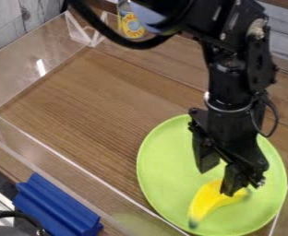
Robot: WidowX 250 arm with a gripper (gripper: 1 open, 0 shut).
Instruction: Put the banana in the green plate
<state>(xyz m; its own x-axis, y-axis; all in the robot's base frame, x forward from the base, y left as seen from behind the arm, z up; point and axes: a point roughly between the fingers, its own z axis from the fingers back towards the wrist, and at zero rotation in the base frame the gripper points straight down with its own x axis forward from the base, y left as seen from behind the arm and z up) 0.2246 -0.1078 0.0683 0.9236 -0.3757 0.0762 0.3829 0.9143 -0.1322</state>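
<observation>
The yellow banana (213,202) lies on the green plate (162,161), near its front edge, with its greenish tip pointing toward the camera. My black gripper (229,173) points straight down over the plate, just above the banana's far end. Its fingers (251,175) are spread apart and hold nothing; one finger's tip still stands at the banana's upper end, and I cannot tell whether it touches it.
A clear plastic wall (36,138) rims the wooden table (97,101) on the left and front. A blue block (54,210) lies outside it at the bottom left. The black arm (233,55) rises above the plate.
</observation>
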